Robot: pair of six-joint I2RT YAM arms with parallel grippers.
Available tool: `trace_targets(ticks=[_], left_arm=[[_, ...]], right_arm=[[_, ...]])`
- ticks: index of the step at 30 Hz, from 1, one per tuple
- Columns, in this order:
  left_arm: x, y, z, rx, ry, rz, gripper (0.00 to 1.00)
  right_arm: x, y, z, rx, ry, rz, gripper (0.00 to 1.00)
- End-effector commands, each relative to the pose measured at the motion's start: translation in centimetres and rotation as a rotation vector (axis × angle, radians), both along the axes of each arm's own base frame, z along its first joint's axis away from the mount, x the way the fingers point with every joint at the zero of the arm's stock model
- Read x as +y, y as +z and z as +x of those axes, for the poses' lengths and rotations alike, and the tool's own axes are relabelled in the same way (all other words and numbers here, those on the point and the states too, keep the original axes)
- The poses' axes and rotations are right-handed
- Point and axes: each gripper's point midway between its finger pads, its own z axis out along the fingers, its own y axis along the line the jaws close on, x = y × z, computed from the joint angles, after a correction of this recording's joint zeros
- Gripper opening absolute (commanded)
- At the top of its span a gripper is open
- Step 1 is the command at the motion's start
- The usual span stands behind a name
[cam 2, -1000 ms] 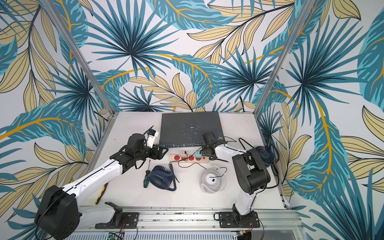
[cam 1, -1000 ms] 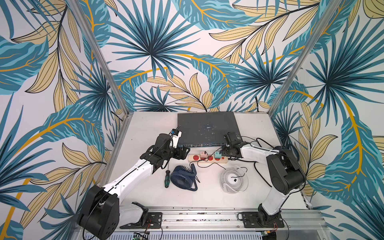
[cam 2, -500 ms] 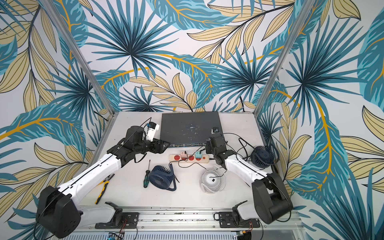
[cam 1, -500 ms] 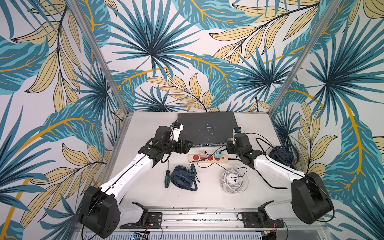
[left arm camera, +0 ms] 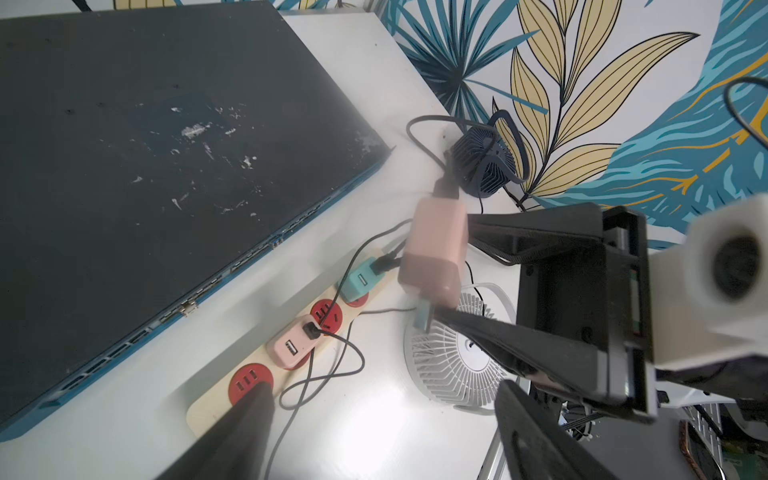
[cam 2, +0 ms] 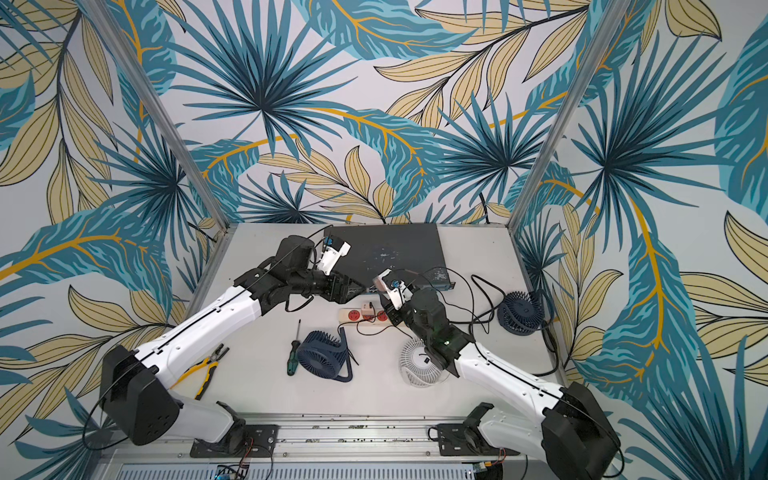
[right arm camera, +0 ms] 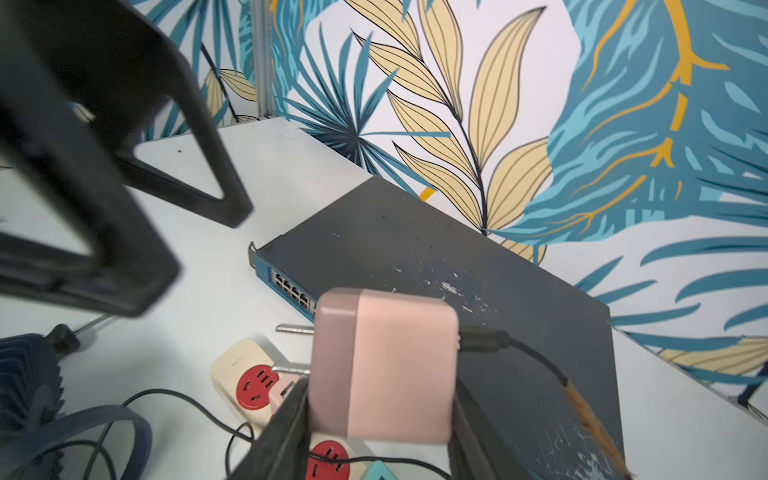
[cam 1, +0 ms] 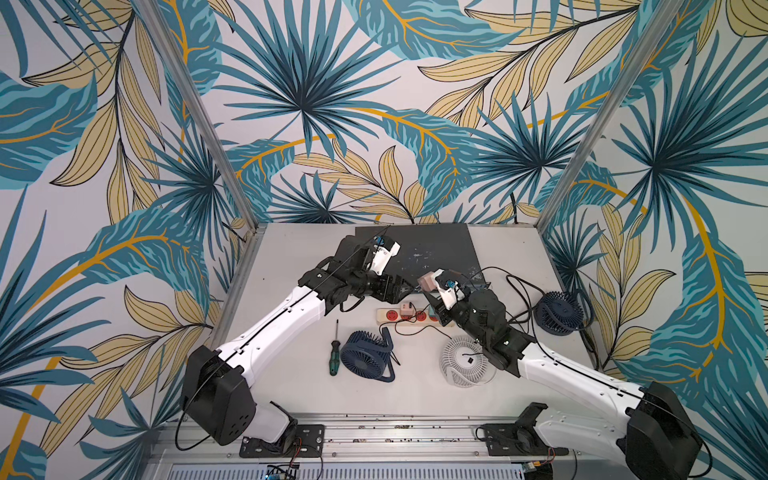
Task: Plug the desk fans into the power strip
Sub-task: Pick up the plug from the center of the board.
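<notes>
**Power strip** (cam 1: pixel 384 317): a long cream plastic bar lying flat at the centre of the desk (cam 1: pixel 291 399) in both top views. It runs parallel to the front edge of the network switch (cam 1: pixel 432 249) and sits just below it in the frame.

Left to right we read its row: a bare round red socket (left arm camera: pixel 251 376), a small pink adapter (left arm camera: pixel 291 345) plugged in, a second bare red socket (left arm camera: pixel 326 313), and a teal adapter (left arm camera: pixel 359 280).

The left gripper (left arm camera: pixel 382 386) hangs over the strip's left end, jaws spread wide, holding nothing. Whether a fingertip touches the strip we cannot tell.

The right gripper (right arm camera: pixel 380 384) is clamped on a pink, round-cornered charger block (right arm camera: pixel 399 332), held clear of the strip with two flat metal prongs bare. Its black cord (right arm camera: pixel 536 357) trails toward the right-hand navy fan (cam 1: pixel 559 313).

**Textures:** a green-handled screwdriver (cam 1: pixel 334 359); a central navy fan (cam 1: pixel 365 353) and a white fan (cam 1: pixel 465 361), both with slatted round grilles; the switch top matte grey and scuffed.

**Edges:** leaf-printed walls (cam 1: pixel 311 104) close three desk edges. We find bare desk at upper left and along the lower edge.
</notes>
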Motion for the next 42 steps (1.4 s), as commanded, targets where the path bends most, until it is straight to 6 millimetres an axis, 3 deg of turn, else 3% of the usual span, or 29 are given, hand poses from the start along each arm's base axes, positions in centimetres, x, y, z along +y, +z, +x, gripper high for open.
trace_targets(ticks=[1, 11, 20, 23, 26, 29, 34, 38, 42], left_arm=[[-0.9, 0.8, -0.7, 0.013, -0.054, -0.032, 0.86], [-2.4, 0.1, -1.3, 0.053, -0.109, -0.057, 0.82], [-3.4, 0.1, -1.4, 0.064, -0.152, -0.099, 0.59], [-3.5, -0.2, -1.6, 0.072, -0.165, -0.105, 0.44], [-3.4, -0.6, -1.8, 0.068, -0.170, -0.100, 0.26], [-2.6, -0.8, -1.3, 0.003, -0.133, -0.071, 0.19], [-0.2, -0.5, 0.8, -0.199, 0.014, 0.009, 0.03], [1.2, 0.5, 1.9, -0.360, 0.086, 0.021, 0.00], [1.9, 1.2, 1.7, -0.523, 0.088, 0.059, 0.00]], right_arm=[[0.7, 1.4, -1.0, -0.090, 0.054, 0.006, 0.27], [2.0, 0.9, -1.8, -0.108, 0.093, -0.030, 0.28], [2.5, 0.0, -2.2, -0.105, 0.109, -0.071, 0.28], [2.6, -0.2, -2.2, -0.099, 0.107, -0.069, 0.30], [2.2, -0.3, -1.9, -0.078, 0.070, -0.059, 0.42], [1.4, 0.2, -1.5, -0.033, 0.014, -0.019, 0.69], [0.0, 1.8, -2.5, 0.055, -0.027, 0.156, 0.97], [-1.1, 2.8, -3.2, 0.202, -0.065, 0.328, 1.00], [-1.5, 2.9, -3.3, 0.445, -0.081, 0.461, 1.00]])
